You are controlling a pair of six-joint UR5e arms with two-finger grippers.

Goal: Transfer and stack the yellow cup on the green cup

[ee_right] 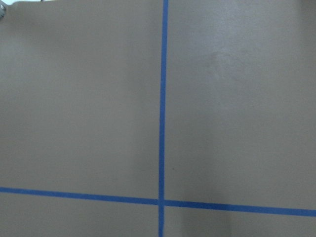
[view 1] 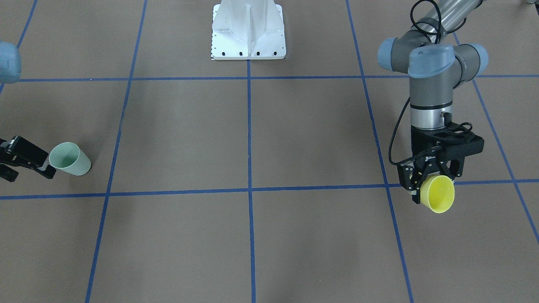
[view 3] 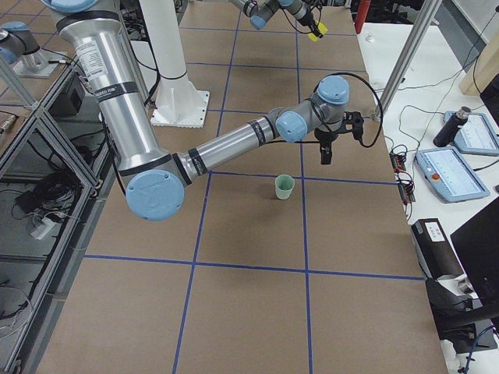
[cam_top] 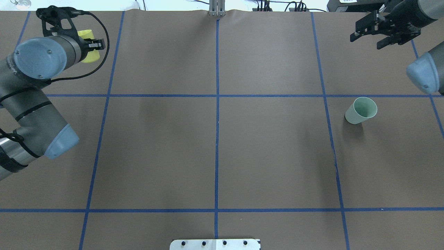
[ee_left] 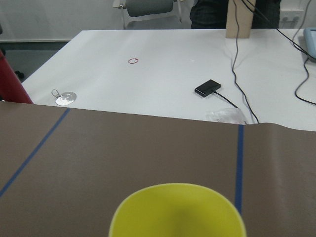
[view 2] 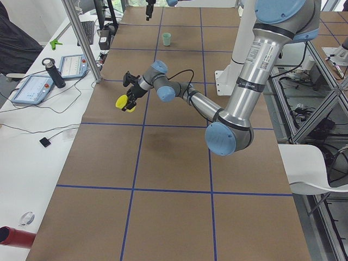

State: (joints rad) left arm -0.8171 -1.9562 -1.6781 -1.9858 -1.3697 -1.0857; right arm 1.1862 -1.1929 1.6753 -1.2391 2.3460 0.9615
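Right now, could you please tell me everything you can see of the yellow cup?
The yellow cup is small, plain and tapered, wider at the rim, and looks like smooth plastic. It appears empty. The left gripper is shut on it, with fingers against its sides, and holds it tilted so that its open mouth faces away from the robot. It is near the far left corner of the brown table, apparently lifted off it, and far from the green cup. Nothing else touches it.
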